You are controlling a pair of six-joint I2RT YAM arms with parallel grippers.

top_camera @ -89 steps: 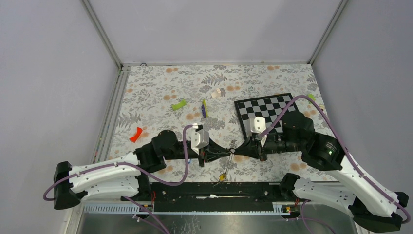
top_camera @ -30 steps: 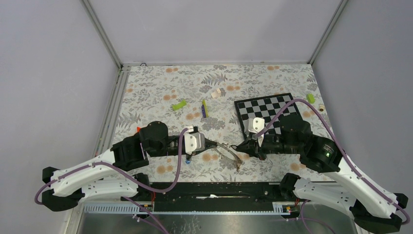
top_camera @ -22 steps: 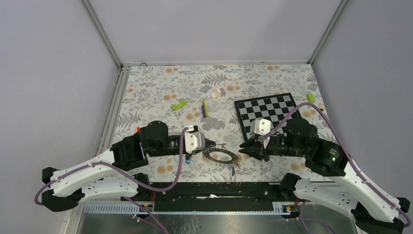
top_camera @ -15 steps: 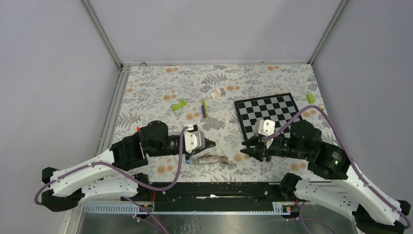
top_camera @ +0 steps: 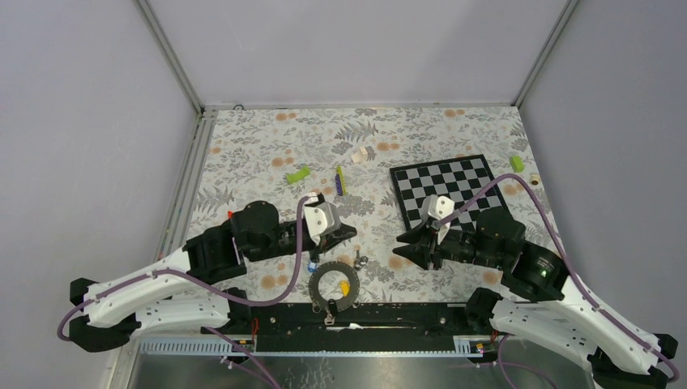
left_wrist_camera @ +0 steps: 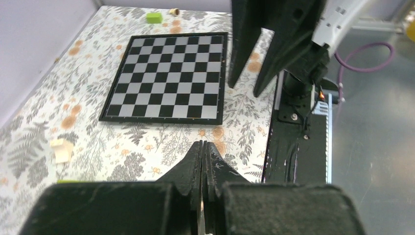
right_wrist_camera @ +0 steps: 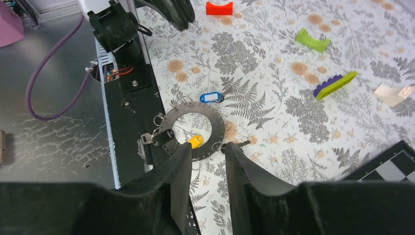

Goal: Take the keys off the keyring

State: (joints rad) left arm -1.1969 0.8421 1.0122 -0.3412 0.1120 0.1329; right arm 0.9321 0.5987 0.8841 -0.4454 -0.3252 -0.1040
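Observation:
The keyring (top_camera: pixel 322 276), a flat dark-grey hoop with small holes, lies flat at the table's near edge, partly over the black rail. It also shows in the right wrist view (right_wrist_camera: pixel 216 121). A yellow key (top_camera: pixel 346 286) lies inside the hoop (right_wrist_camera: pixel 195 142). A blue key (top_camera: pixel 312 265) lies just outside it (right_wrist_camera: pixel 210 97). A black key (right_wrist_camera: pixel 165 137) hangs off it over the rail. My left gripper (top_camera: pixel 354 231) is shut and apart from the ring (left_wrist_camera: pixel 202 143). My right gripper (top_camera: pixel 397 248) is open and empty, hovering right of the ring (right_wrist_camera: pixel 206 145).
A checkerboard (top_camera: pixel 444 185) lies at the back right. Lime-green blocks (top_camera: pixel 298 174) (top_camera: pixel 516 163), a yellow-green stick (top_camera: pixel 340 180), a white scrap (top_camera: pixel 362 153) and a red piece (right_wrist_camera: pixel 219 8) lie about. The black rail (top_camera: pixel 405 312) runs along the near edge.
Both grippers held the ring between them, then let go. The ring dropped and slid to the near edge. Both grippers pulled apart; the right one opened.

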